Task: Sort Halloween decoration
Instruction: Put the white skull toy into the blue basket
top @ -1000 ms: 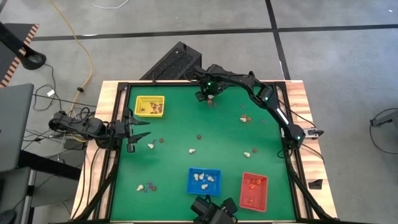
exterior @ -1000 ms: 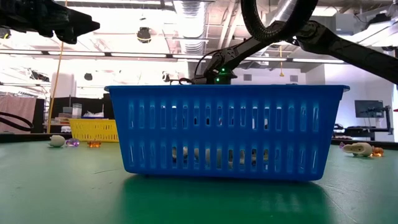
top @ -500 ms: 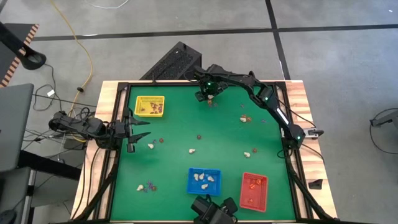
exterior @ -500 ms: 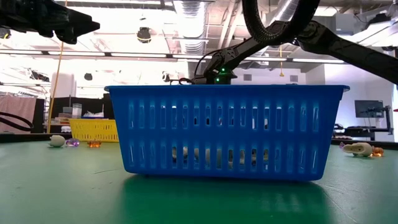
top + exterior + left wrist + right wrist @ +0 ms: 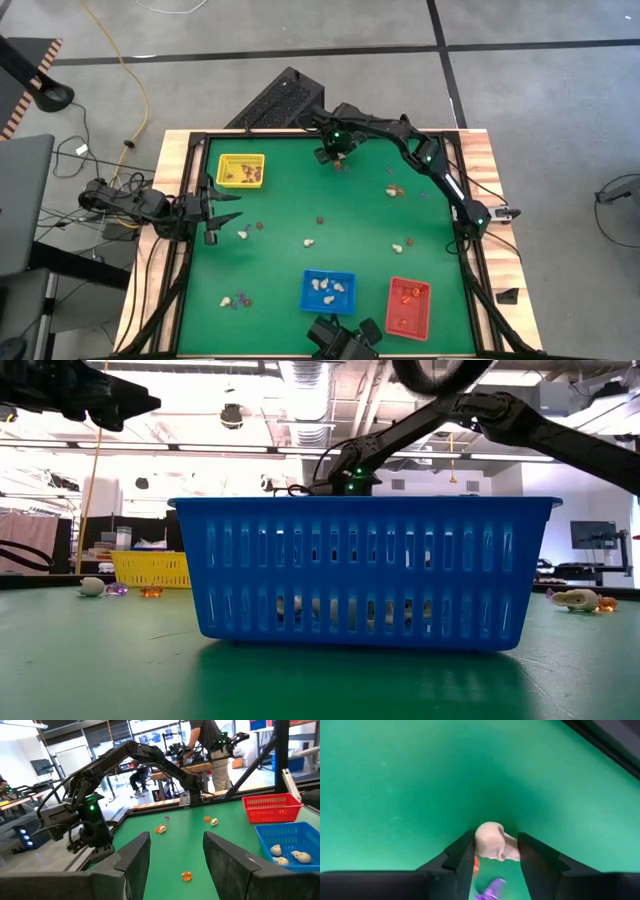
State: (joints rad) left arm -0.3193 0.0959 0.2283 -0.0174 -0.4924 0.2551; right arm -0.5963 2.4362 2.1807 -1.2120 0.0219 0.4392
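Observation:
My right gripper [image 5: 340, 157] is near the table's far edge, right of the yellow tray, shut on a whitish-cream skull trinket [image 5: 492, 841]. An orange trinket [image 5: 476, 864] and a purple one [image 5: 490, 888] show between its fingers, behind the skull. My left gripper [image 5: 232, 206] waits open at the table's left edge, above the green mat [image 5: 175, 855]. Other trinkets lie scattered on the mat: cream ones [image 5: 308, 241] [image 5: 243, 234], a cluster [image 5: 396, 190], another [image 5: 235, 299]. My right gripper pinches the cream skull trinket by its two sides [image 5: 481, 845] between its two fingers, coming from above and pointing down. The skull sits at the fingers' free ends. I cannot tell whether it is lifted clear of the mat.
The yellow tray [image 5: 241, 170] stands at the far left, the blue tray [image 5: 328, 291] with cream pieces near the near edge, and the red tray [image 5: 408, 306] to its right. In the low view the blue tray [image 5: 365, 570] fills the middle. People stand beyond the table [image 5: 210, 750].
In the low view the upper part of my right arm has risen a little. The gripper stays over the same spot near the far edge.

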